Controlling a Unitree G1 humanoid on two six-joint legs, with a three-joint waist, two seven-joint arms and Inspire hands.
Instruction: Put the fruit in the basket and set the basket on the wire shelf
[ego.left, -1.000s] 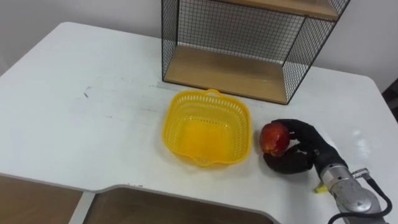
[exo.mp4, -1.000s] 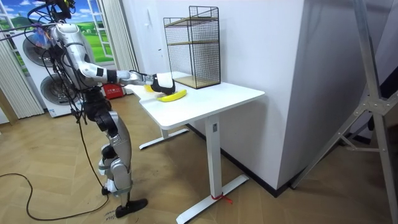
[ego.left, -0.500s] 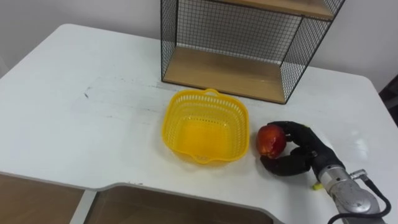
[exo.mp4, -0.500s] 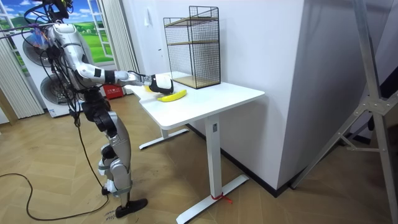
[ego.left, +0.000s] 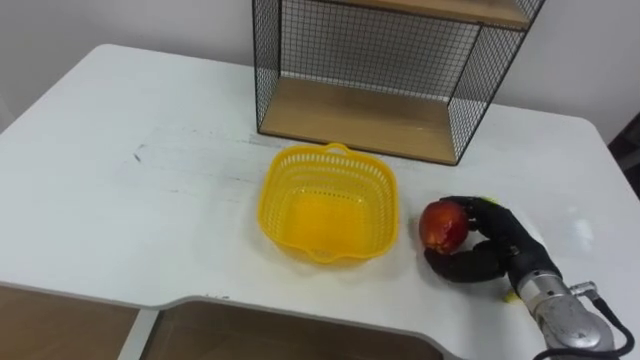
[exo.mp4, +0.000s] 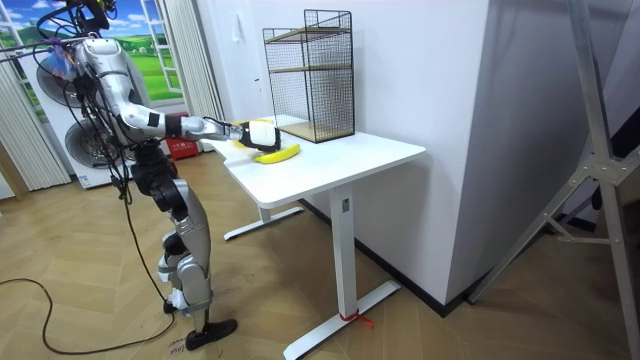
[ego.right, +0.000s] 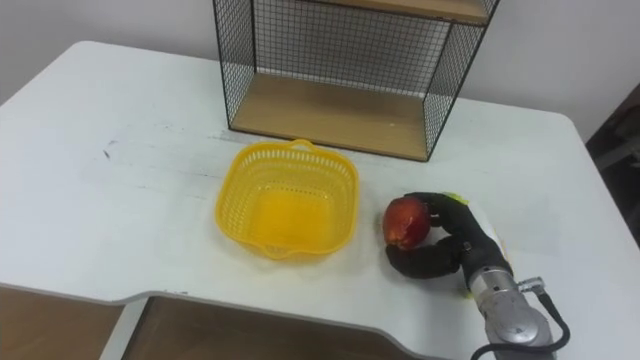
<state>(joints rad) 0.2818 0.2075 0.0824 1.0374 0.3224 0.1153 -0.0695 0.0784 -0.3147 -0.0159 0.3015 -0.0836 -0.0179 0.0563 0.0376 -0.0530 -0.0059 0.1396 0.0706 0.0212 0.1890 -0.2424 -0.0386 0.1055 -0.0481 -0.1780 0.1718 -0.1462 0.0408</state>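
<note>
1. Nearest me, at the right of the table (ego.left: 120, 220), my right hand (ego.left: 482, 262) has fingers and thumb curled round the red fruit (ego.left: 443, 225). They pinch it from both sides, a grip fit for carrying. Whether the fruit is clear of the tabletop I cannot tell.
2. By that same hand the room view shows a banana (exo.mp4: 278, 153) lying flat on the table. I judge it the second fruit to go in, once this one is dropped.
3. Just left of the red fruit the basket (ego.left: 330, 153) sits upright, mouth up and empty, near my hand but not touching it. Placed so, it asks only a short carry sideways and a release over the rim.
4. Farthest off, the shelf (ego.left: 370, 60) stands at the table's back edge, right behind the basket. Its open front faces me and its bottom board (ego.left: 350, 115) is bare, so I judge the filled basket will fit there.
</note>
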